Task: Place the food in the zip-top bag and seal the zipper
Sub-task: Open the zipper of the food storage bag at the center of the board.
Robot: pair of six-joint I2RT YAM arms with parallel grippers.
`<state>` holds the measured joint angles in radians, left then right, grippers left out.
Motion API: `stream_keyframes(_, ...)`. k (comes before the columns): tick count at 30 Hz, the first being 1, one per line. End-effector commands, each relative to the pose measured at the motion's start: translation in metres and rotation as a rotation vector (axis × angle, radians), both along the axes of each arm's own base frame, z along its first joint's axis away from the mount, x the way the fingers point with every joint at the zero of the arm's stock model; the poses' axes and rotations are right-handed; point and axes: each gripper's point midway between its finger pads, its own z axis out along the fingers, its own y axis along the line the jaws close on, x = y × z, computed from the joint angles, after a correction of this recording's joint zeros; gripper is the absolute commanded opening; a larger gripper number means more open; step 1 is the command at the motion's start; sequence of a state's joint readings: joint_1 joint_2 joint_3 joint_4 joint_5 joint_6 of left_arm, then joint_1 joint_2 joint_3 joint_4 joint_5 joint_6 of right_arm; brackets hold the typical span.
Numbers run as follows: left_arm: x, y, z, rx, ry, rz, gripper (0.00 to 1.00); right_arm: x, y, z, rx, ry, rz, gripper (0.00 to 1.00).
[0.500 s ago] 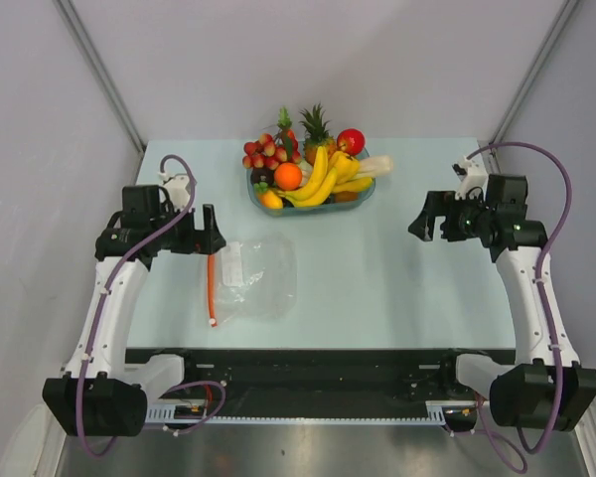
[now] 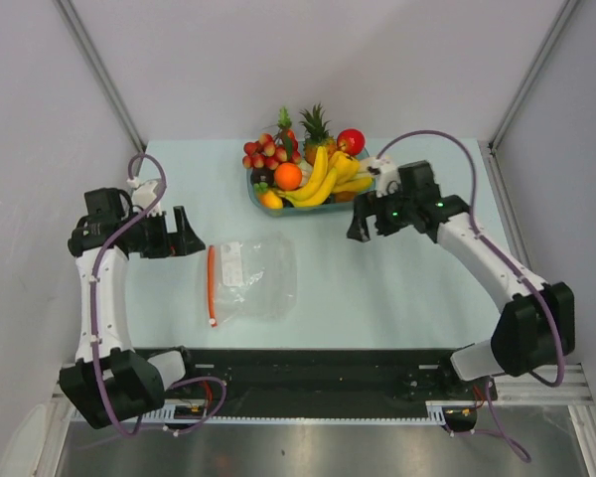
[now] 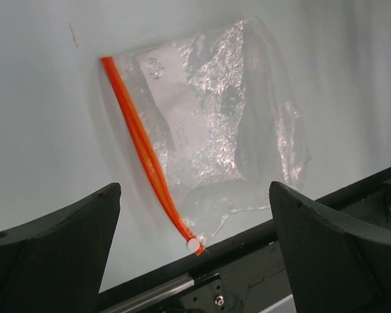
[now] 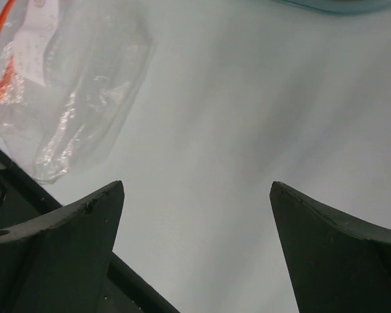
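— How far along is this?

— Barely begun, I'd say. The zip-top bag [image 2: 254, 278] lies flat and empty on the table [image 2: 417, 288], at about 8 o'clock from the table's middle. The zipper [image 2: 212, 283] runs along its 9 o'clock edge, with a small white slider [image 3: 193, 244] at the 6 o'clock end.

— And the food?

— All of it is in the blue-tinted tray [image 2: 255, 195] at 12 o'clock: the banana bunch [image 2: 323, 179], the orange [image 2: 288, 176] and the red apple [image 2: 351, 141], beside a pineapple [image 2: 318, 127] and a berry cluster [image 2: 263, 151].

— Are the arms carrying anything?

— No. The left gripper [image 2: 194, 231] hangs at 10 o'clock from the bag with its fingers spread and empty. The right gripper [image 2: 356, 221] is at 5 o'clock from the tray, just beside its rim, also spread wide with nothing between its fingers.

— So what's left?

— Everything: opening the mouth, loading three fruits, sealing. Whether the mouth is open now, I cannot tell.
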<state>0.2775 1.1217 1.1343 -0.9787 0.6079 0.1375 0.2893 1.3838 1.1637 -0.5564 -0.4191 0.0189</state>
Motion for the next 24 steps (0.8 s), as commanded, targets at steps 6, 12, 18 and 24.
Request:
stream_keyframes(6,-0.008,0.026,-0.026,0.043,0.064,-0.035,1.00,-0.006,0.159,-0.010,-0.077,-0.067,0.301,1.00)
stream_keyframes(12,-0.011,0.033,-0.037,0.067,0.098,-0.059,1.00,-0.026,0.228,-0.046,-0.146,-0.074,0.406,1.00)
stream_keyframes(18,-0.010,0.033,-0.049,0.055,0.113,-0.084,1.00,-0.016,0.235,-0.094,-0.255,-0.061,0.363,0.98)
stream_keyframes(24,0.007,0.020,-0.069,-0.071,0.111,-0.086,1.00,-0.018,0.207,-0.129,-0.346,0.004,0.344,0.78)
